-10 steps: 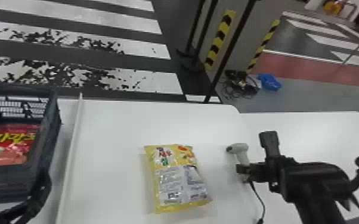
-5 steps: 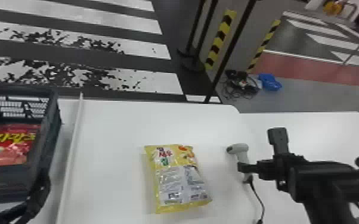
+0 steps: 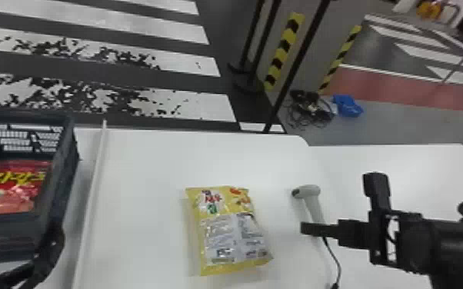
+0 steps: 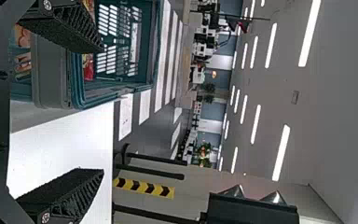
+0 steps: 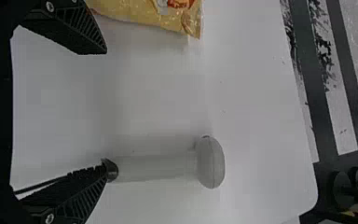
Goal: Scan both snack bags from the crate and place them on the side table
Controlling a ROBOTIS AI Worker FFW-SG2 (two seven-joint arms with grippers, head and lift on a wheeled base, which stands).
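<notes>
In the head view, my right gripper stands open just to the right of the white handheld scanner. In the right wrist view, my right gripper has one finger beside the end of the scanner's handle. Left of the scanner, the yellow snack bag lies flat on the white table. A red snack bag is inside the dark crate. At the crate's near side is my left gripper; in the left wrist view this gripper is open and holds nothing.
A raised white strip runs between crate and yellow bag. The scanner's cable trails toward the front edge. Another white table adjoins at the right, and black posts stand behind.
My right gripper has spread its fingers wider, the right-hand one shifting right, away from the scanner. The yellow bag, the scanner and my left arm stay about where they were.
</notes>
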